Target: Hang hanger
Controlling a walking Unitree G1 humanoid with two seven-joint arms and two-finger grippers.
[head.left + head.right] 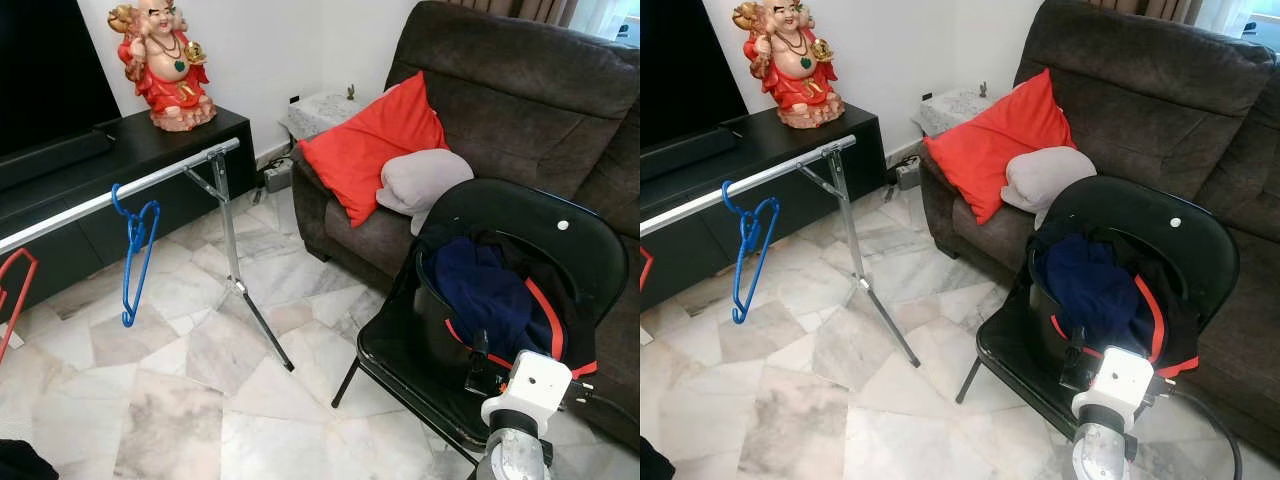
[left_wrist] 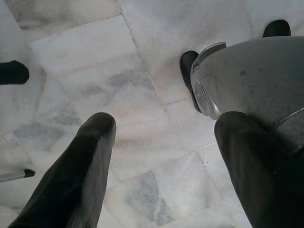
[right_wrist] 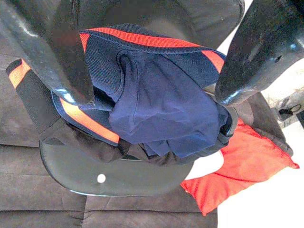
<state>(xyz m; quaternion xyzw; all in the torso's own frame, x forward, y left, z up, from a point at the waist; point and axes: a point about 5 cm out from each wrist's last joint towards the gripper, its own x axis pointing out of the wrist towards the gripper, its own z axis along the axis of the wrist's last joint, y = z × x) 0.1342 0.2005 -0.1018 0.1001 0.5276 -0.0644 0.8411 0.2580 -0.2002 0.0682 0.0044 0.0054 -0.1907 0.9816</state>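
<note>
A blue hanger hangs by its hook on the silver rail of a clothes rack at the left. At the far left edge, part of a red hanger also hangs from the rail. My right gripper is open, its fingers spread just above a dark blue garment with orange-red stripes piled on a black chair. The right arm reaches in from the bottom right. My left gripper is open, hangs low over the marble floor and holds nothing.
The rack's slanted leg stands on the marble floor. A dark sofa with a red cushion and a grey cushion is behind the chair. A red figurine sits on the black TV cabinet.
</note>
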